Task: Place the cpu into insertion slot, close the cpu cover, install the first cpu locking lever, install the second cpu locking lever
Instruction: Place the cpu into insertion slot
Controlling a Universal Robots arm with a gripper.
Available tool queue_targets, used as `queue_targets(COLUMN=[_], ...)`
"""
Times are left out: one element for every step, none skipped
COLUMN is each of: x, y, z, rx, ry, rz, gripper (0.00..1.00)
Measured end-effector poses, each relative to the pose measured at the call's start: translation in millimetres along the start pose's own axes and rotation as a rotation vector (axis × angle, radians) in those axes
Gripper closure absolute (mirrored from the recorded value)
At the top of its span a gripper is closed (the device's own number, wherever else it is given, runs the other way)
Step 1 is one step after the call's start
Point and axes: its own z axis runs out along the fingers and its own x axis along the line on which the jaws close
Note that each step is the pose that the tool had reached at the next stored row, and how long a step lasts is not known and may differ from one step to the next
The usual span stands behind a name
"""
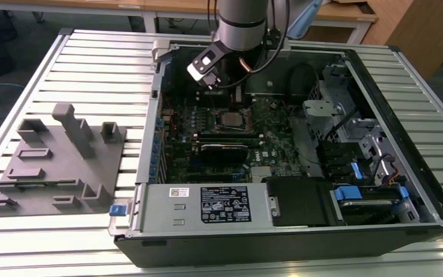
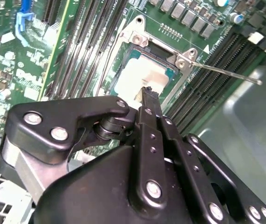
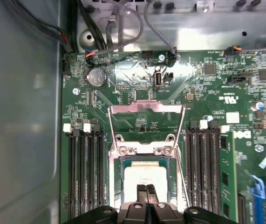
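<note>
Claw [image 3: 146,188] above one cpu [image 3: 136,179], one cover [image 3: 146,108]

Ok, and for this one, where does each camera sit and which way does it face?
Exterior view: off the arm, high up, looking down into the open computer case on the table; the arm reaches in from the far side.
First wrist view: on the arm, looking past the shut gripper onto the cpu and the open cpu cover.
Second wrist view: on the arm, behind the gripper, whose linkage looms in front, facing the cpu.
Both wrist views share the cpu in the insertion slot.
</note>
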Motion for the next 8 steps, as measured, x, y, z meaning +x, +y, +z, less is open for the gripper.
queue_targets(x=[0.0,0.1,0.1,0.1,0.1,0.2,0.2,0.2], y=[0.1,0.3,0.4,0.5,0.5,0.5,0.5,0.5], z=[-2.4,-4.4,-6.2,-7.4,-7.9,-7.9,-7.9,-8.0], rx=[0.0,0.0,0.0001,0.0,0.0,-0.0001,-0.0002,-0.0002], ry=[-0.0001,-0.0001,-0.0001,-0.0002,0.0,0.0002,0.0003,0.0002], rz=[0.0,0.0,0.0,0.0,0.0,0.0,0.0,0.0], gripper=[0.89,0.89,0.89,0.89,0.89,0.89,0.89,0.89])
